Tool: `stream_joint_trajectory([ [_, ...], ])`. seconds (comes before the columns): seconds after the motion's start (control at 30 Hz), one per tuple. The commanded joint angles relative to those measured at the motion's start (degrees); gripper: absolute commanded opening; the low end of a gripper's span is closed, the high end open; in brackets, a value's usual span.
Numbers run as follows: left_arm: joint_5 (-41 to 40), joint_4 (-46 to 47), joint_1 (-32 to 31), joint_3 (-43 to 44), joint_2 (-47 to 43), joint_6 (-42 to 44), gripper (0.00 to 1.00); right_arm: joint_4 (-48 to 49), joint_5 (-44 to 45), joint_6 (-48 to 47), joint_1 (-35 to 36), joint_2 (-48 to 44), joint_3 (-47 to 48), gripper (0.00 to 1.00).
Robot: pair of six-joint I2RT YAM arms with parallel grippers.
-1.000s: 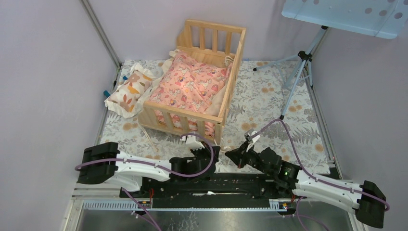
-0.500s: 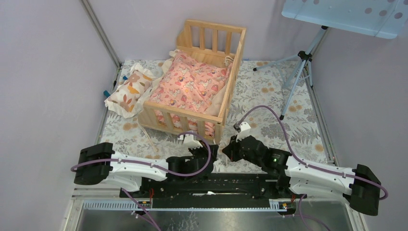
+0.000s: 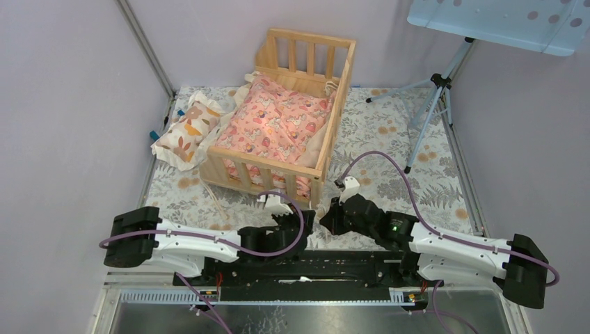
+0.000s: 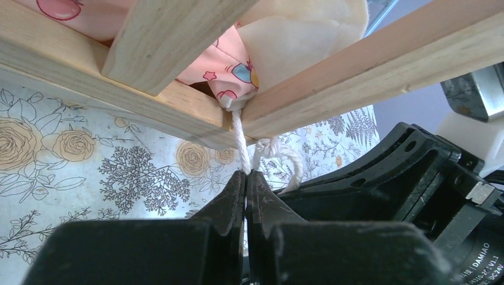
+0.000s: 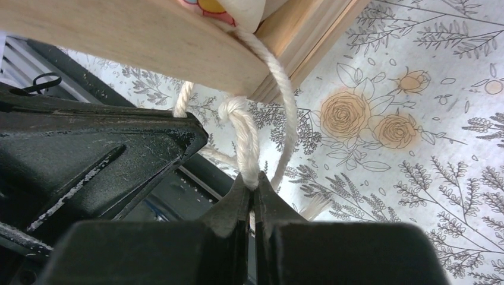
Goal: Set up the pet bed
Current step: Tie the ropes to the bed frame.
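The pet bed [image 3: 264, 156] stands slightly left of centre at the back of the desk [image 3: 389, 139], pink cushion [image 3: 278, 118] inside. At its near right corner, my left end effector [image 4: 245, 178] and right end effector [image 5: 254, 184] each pinch a strand of white cord [image 5: 249, 142]. I judge I'm knotting it; next, pull both strands apart evenly.

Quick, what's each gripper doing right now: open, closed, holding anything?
Left gripper: shut on the cream cord hanging at the pet bed corner.
Right gripper: shut on the cream cord as well.
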Motion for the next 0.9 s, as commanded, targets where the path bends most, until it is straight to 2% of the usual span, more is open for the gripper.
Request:
stream_joint_trajectory([
  [0.0,-5.3,3.1,0.0,0.3,-3.0,2.8,0.00,-9.4,-1.6,0.5,0.1,-0.2,-1.1,0.00],
  [0.33,-5.3,4.5,0.0,0.7,-3.0,5.3,0.00,-8.1,-3.7,1.9,0.1,-0.5,-5.1,0.00],
  [0.6,-5.0,6.3,0.0,0.4,-3.2,7.2,0.00,-9.8,-5.4,-0.4,0.1,1.2,-3.0,0.00],
  [0.87,-4.7,7.5,0.0,-0.2,-3.9,8.4,0.00,-8.8,-12.5,-1.1,0.1,7.5,-1.5,0.00],
])
